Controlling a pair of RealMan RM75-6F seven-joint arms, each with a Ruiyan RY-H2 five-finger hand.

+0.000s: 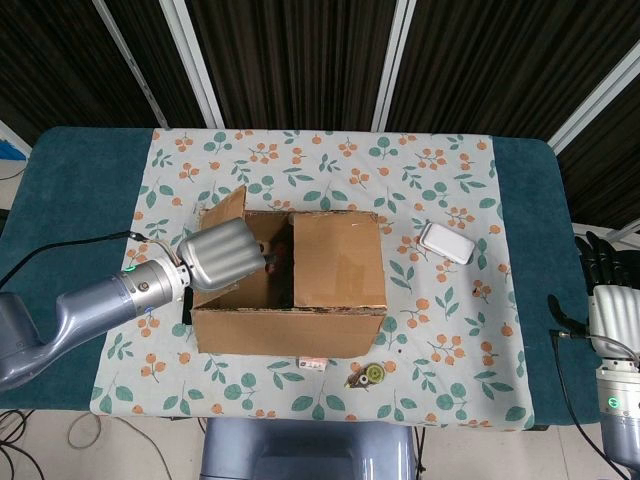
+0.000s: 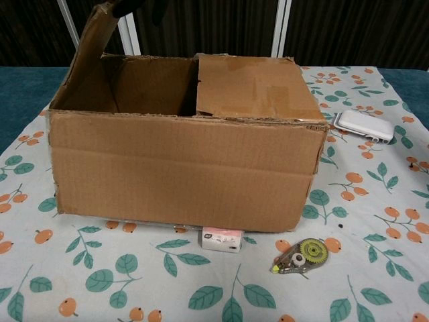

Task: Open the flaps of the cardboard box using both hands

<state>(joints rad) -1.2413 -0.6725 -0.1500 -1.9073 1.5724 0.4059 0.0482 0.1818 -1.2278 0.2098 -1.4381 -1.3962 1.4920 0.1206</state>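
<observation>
While the cardboard box sits in the middle of the leaf-and-orange patterned tablecloth, its left flap stands raised almost upright and its right flap lies flat and closed over the other half. The left hand is at the raised flap, over the open left half of the box, its back turned to the head camera; I cannot tell whether its fingers grip the cardboard or only press against it. The right hand is well apart from the box, at the right edge of the table, its dark fingers showing only partly, so I cannot tell its state. A white case lies to the right of the box. In front of the box lie a small pink-and-white packet and a correction tape dispenser.
</observation>
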